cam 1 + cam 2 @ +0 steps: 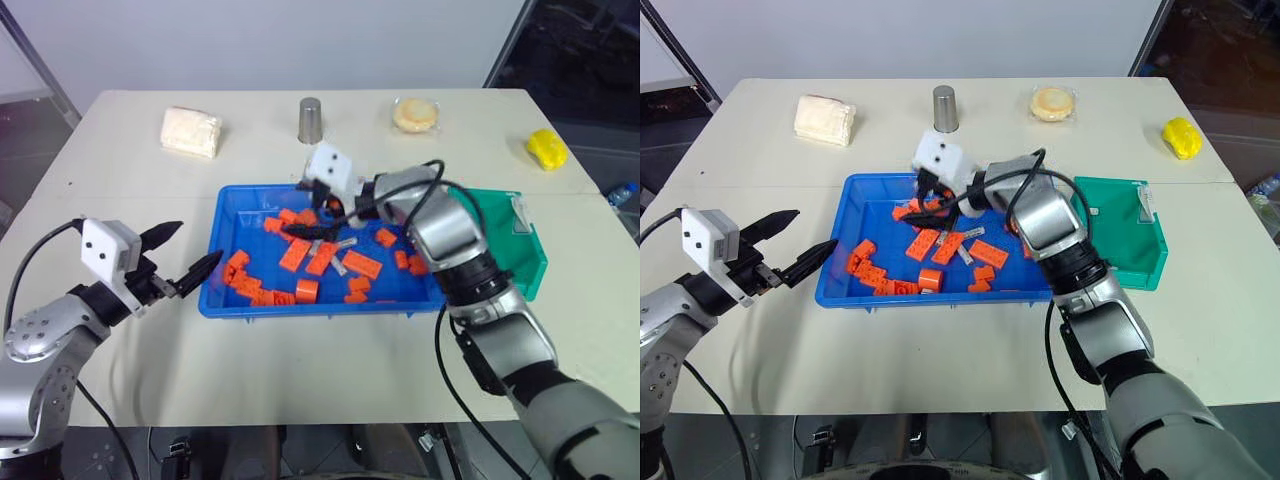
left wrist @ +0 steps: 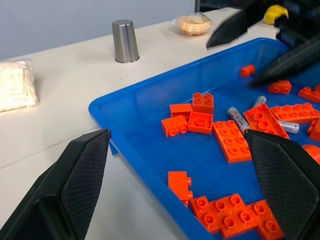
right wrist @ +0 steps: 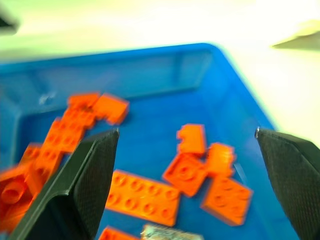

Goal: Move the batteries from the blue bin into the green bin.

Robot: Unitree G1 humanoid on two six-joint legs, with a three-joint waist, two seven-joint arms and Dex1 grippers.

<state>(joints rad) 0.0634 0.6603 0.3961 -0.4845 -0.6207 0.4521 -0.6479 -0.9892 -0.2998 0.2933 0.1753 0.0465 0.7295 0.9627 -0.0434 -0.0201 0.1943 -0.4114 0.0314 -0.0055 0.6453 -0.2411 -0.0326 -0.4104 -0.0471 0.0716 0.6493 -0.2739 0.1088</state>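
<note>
- Left eye view: a beige table (image 1: 300, 370) carried the blue bin (image 1: 212, 290), with the green bin (image 1: 530, 262) just beside its right end. Along the far edge stood one upturned steel cup (image 1: 310, 120), one white wrapped block (image 1: 191, 132), one round wrapped pastry (image 1: 417, 114) and one yellow object (image 1: 546, 148).
- The bin was littered with orange blocks (image 1: 296, 254), too many and too overlapped to count surely; they lay against and partly over the batteries (image 1: 347, 243).
- The right gripper (image 1: 318, 220) reached in from the right over the bin's middle, angled down and leftward, its fingers spread and holding nothing.
- The left gripper (image 1: 190, 250) hung level outside the bin's left wall, pointing toward it, fingers apart and empty.
- Right eye view: the same layout; the green bin (image 1: 1127, 238) looked empty, its white label on the right wall.
- Left wrist view: two black fingers (image 2: 82, 172) stood wide apart, framing the bin's near corner. Three silver-grey batteries (image 2: 243, 118) could be counted among the blocks, one wedged against a long orange block. The other arm's dark fingertips (image 2: 227, 30) hovered above them.
- Right wrist view: the fingers (image 3: 85, 177) were spread wide over blurred orange blocks (image 3: 187, 172); one greyish battery (image 3: 160, 232) lay at the frame's edge.
</note>
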